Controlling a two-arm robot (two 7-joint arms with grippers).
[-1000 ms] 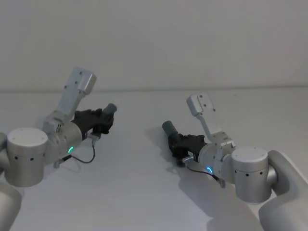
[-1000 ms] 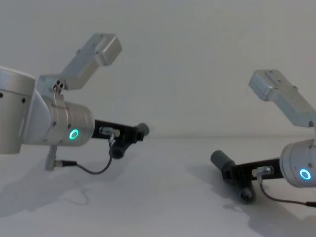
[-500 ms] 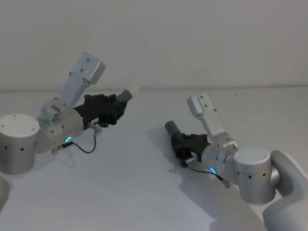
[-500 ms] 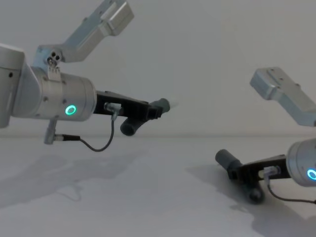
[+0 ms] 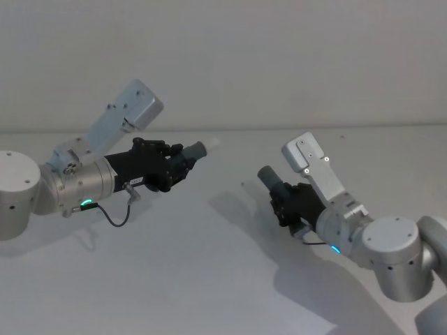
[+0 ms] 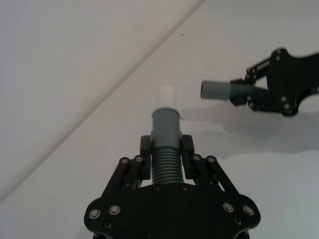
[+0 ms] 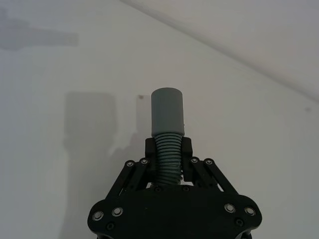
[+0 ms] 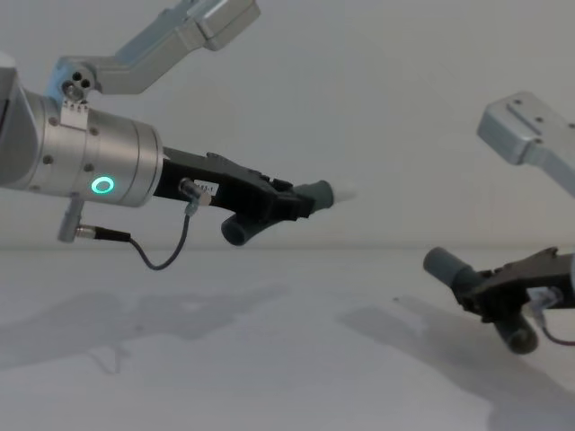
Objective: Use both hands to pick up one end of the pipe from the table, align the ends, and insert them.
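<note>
Head view sets the right gripper (image 5: 283,199) nearest, at about four o'clock over the plain white matte table (image 5: 174,279). Its black jaws pinch a short grey-teal ribbed tube piece (image 5: 269,177) whose open round mouth (image 5: 263,172) points toward ten o'clock. Farther back, at nine o'clock, the left gripper (image 5: 178,166) has its jaws clamped on a second grey-teal tube piece (image 5: 194,150). That piece's whitish narrower tip (image 5: 211,144) is aimed toward two o'clock, well apart from the mouth.

Chest view, side-on, adds the heights: the left gripper is raised well above the table and the right gripper sits lower, near the surface. It also shows a bent dark end of each piece hanging below its gripper.

Each wrist view shows the jaws closed on the ribbed middle of that arm's own piece. In the left wrist view the mouth lies beyond the tip and out of line with it.

Farthest back stands the light-grey wall (image 5: 279,56).
</note>
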